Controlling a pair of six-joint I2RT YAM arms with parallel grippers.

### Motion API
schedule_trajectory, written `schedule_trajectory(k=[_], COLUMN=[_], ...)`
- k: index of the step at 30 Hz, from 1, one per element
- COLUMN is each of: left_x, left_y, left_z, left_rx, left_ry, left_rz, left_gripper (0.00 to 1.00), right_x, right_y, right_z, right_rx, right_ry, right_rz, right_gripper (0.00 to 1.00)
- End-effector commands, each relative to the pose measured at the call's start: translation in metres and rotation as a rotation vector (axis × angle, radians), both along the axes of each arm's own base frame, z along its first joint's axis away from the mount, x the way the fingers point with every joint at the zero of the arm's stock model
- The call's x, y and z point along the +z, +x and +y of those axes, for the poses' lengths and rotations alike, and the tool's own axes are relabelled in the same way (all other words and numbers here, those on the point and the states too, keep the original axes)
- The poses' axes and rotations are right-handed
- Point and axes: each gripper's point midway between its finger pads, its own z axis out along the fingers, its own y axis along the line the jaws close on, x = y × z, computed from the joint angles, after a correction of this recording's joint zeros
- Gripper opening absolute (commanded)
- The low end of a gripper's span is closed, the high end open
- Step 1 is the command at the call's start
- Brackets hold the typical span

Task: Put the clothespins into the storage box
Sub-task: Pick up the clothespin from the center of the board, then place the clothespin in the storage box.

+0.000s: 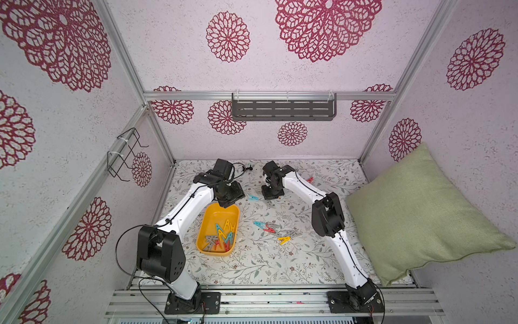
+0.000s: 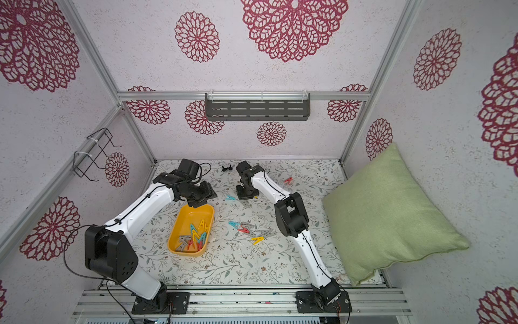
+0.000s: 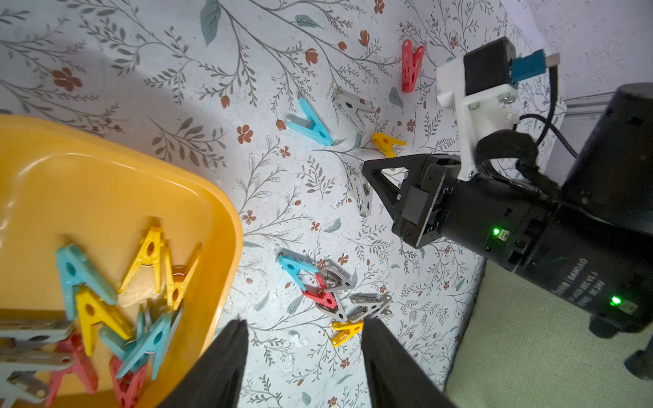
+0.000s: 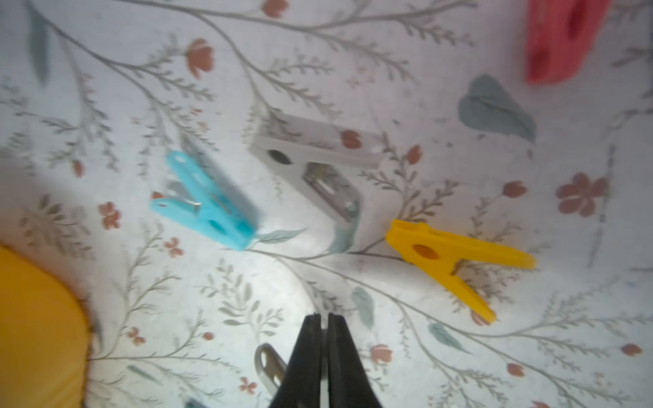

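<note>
Glossy, round-cornered storage box (image 1: pixel 217 216) holds V-shaped plastic clothespins (image 1: pixel 221 238); 1 loose cluster (image 1: pixel 270 228) lies beside it. Left tool (image 3: pixel 304 323) stands open, empty, over its far end; right tool (image 4: pixel 322 318) (closed tight) is empty above a grey clothespin (image 4: pixel 268 362).

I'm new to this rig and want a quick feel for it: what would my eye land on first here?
The yellow box sits left of centre, with bright pins heaped at its near end. Right of it, loose pins lie scattered, and farther back the right claw seems shut and empty above a grey pin. A big green pillow leans against the right wall.
</note>
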Motion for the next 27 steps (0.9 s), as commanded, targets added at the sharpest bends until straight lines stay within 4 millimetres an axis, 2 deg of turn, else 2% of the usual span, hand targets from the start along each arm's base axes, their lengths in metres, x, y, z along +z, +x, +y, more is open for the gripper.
schedule_trajectory(k=[1, 6, 10, 16, 20, 23, 27], left_x=[0.01, 0.015, 0.016, 0.012, 0.01, 0.008, 0.006], left_y=[-0.009, -0.026, -0.044, -0.075, -0.094, -0.103, -0.11], left_z=[0.023, 0.054, 0.082, 0.114, 0.124, 0.123, 0.119], left_rx=[0.032, 0.1, 0.164, 0.253, 0.291, 0.303, 0.308], left_ry=[0.03, 0.042, 0.055, 0.061, 0.055, 0.038, 0.011], left_rz=[-0.027, -0.031, -0.033, -0.017, -0.016, -0.013, -0.011], left_gripper=[0.59, 0.59, 0.6, 0.6, 0.61, 0.62, 0.62], right_x=[0.081, 0.11, 0.121, 0.115, 0.105, 0.102, 0.113], right_y=[-0.026, -0.061, -0.098, -0.154, -0.185, -0.194, -0.187], right_z=[0.038, 0.083, 0.117, 0.154, 0.17, 0.173, 0.17], right_rx=[0.068, 0.168, 0.264, 0.39, 0.457, 0.47, 0.444], right_ry=[0.145, 0.239, 0.298, 0.317, 0.302, 0.284, 0.276], right_rz=[-0.062, -0.063, -0.044, 0.003, 0.029, 0.024, -0.017], right_gripper=[0.1, 0.1, 0.1, 0.1, 0.17, 0.27, 0.39])
